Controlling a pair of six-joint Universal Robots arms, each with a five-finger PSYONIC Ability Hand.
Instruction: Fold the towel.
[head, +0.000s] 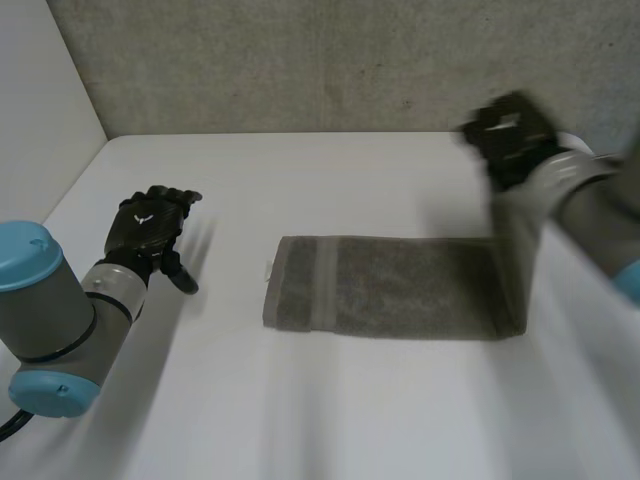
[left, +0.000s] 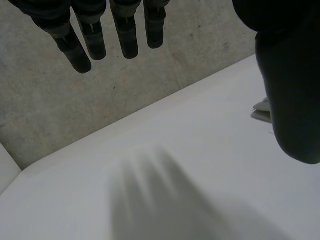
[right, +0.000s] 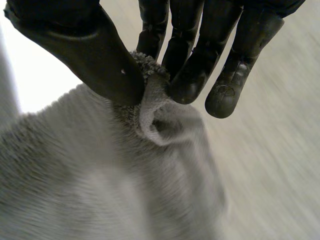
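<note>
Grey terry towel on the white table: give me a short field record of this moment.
towel: grey terry towel, long strip on the white table, one end lifted
right robot hand: shut on the towel, pinching the lifted end between thumb and fingers
left robot hand: open, fingers straight, beside the other end, apart from it
fold: lifted end not yet laid over

this looks like a robotics lab or test cell, not a home. a plain white desk (head: 330, 420) sits against a bare grey concrete wall (head: 300, 60), with a white side panel (head: 40, 100) along the robot's left. two machine arms (head: 55, 310) with grey joints and light-blue caps reach over the desk, ending in the black left robot hand (head: 150, 228) and right robot hand (head: 512, 135). a grey towel (head: 400, 290) on the desk is the thing being handled.
</note>
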